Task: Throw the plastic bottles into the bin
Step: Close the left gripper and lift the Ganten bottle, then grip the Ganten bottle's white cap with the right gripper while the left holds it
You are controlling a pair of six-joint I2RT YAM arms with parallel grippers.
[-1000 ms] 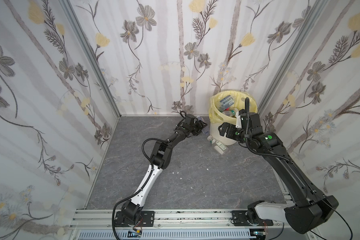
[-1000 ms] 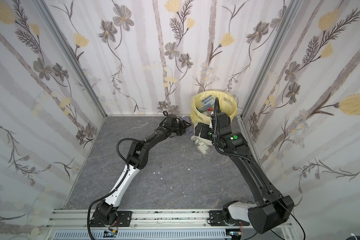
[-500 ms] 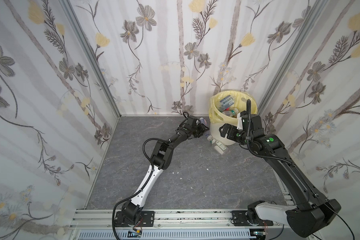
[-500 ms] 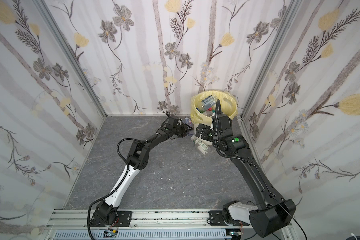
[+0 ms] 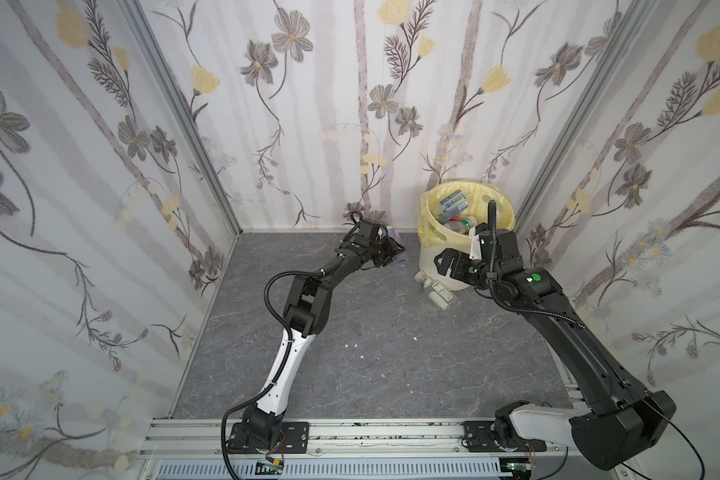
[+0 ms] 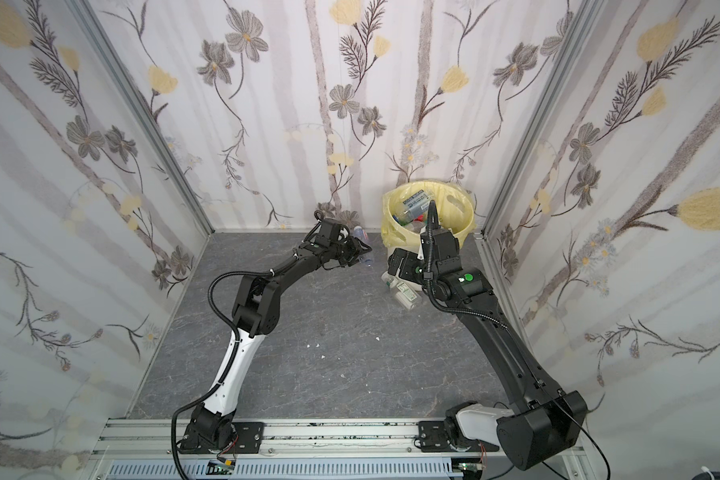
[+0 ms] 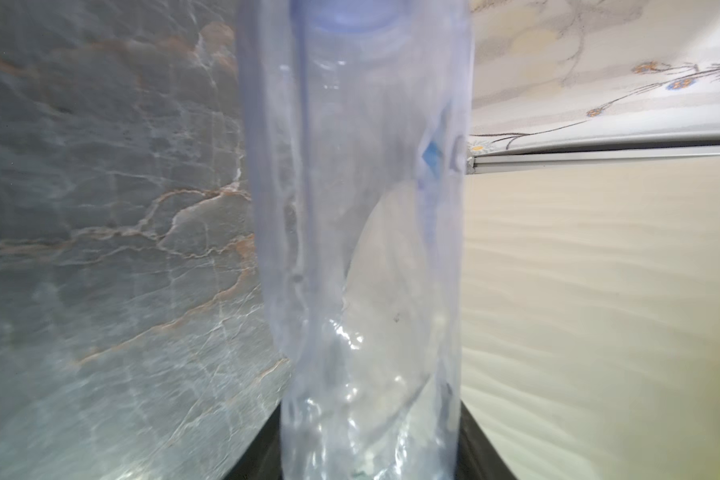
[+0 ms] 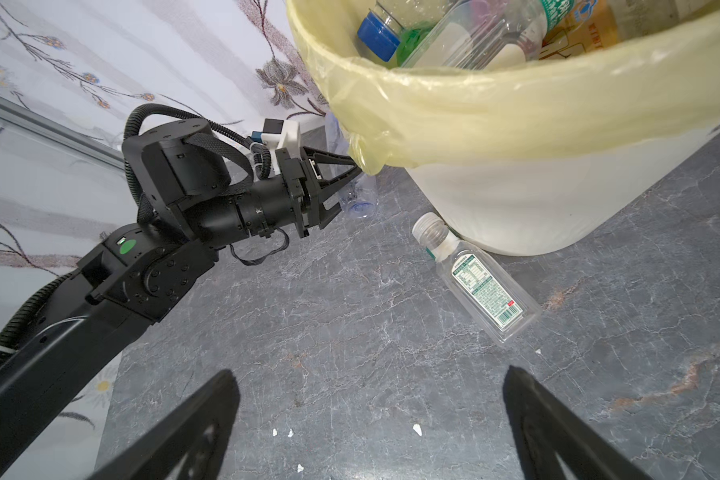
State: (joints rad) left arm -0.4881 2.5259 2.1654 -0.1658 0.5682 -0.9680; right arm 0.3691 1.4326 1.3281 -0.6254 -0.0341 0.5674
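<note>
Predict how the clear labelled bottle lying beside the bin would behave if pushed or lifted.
The labelled bottle looks empty, so probably light and quick to skid. Its flattish sides suggest sliding rather than rolling. Thin clear walls may dent when squeezed.

Right gripper (image 8: 368,374) hangs over grey marble floor (image 8: 308,316), jaws spread wide, nothing between. Its forward reach taken as 12 o'clock: left gripper (image 8: 352,172) at 12, pinched on clear bottle (image 8: 360,201). Bin (image 8: 537,199) at 1 o'clock, yellow bag (image 8: 495,112) over rim, heaped bottles (image 8: 454,29) inside. Labelled bottle (image 8: 479,286) lies flat at bin's foot.
</note>
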